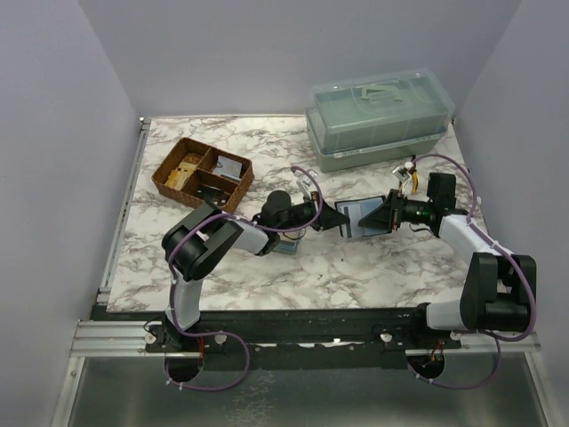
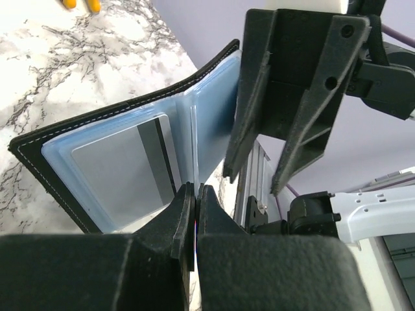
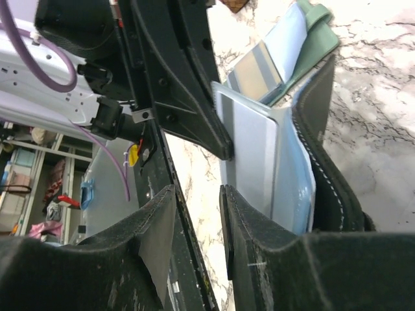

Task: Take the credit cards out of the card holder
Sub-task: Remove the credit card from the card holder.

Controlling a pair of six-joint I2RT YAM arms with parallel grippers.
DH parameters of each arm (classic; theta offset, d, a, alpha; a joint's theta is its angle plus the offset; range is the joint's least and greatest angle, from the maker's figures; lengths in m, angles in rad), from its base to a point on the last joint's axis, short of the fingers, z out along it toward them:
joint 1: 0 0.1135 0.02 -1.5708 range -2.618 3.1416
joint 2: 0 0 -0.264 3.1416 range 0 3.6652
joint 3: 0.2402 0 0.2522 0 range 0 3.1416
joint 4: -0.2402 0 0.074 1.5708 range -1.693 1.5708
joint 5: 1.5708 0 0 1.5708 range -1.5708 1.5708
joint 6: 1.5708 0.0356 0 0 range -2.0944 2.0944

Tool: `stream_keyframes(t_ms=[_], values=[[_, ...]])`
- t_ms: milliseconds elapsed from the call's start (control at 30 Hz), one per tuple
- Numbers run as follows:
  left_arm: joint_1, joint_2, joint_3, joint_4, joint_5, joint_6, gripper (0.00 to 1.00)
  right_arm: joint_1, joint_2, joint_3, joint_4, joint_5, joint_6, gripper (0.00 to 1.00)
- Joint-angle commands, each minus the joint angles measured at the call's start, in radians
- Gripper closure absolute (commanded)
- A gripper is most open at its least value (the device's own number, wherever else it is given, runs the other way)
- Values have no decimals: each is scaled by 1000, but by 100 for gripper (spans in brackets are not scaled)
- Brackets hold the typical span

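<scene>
Left wrist, left gripper (image 2: 196, 192) pinching thin plastic sleeve (image 3: 253, 155), right gripper (image 3: 196, 192) narrowly parted, stitched card holder (image 3: 334, 129).

From above, my left end effector (image 1: 340, 221) and right end effector (image 1: 378, 218) cover both ends of the card holder (image 1: 363, 210), and what sits in its pockets is too small to tell there. In the left wrist view the plastic sleeve I pinch shows only edge-on, its lower end lost between my fingertips (image 2: 181, 210). My right end effector hides the holder's far flap. The wicker tray's (image 1: 169, 159) contents are too small to name.
</scene>
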Motion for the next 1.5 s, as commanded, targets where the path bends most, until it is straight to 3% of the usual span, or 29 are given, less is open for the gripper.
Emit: stream_keyframes(t_ms=[0, 333, 533, 800, 1100, 1367, 1467], values=[[-5, -58, -9, 110, 23, 13, 100, -6, -14, 0, -4, 93, -17, 59], [15, -74, -56, 216, 77, -53, 100, -43, -53, 20, -52, 114, -99, 58], [14, -78, -42, 244, 119, -94, 100, -45, -31, 19, -68, 0, -135, 54], [-12, -41, 2, 263, 129, -120, 100, -45, -31, 4, -31, -141, -94, 54], [-32, -19, 34, 267, 114, -123, 100, -45, -11, -13, 22, -163, -19, 57], [-56, -1, 38, 246, 76, -114, 100, -44, -29, -18, 41, -149, -7, 66], [-61, -9, 36, 207, 65, -95, 100, -45, -30, -20, 43, -150, -6, 79]])
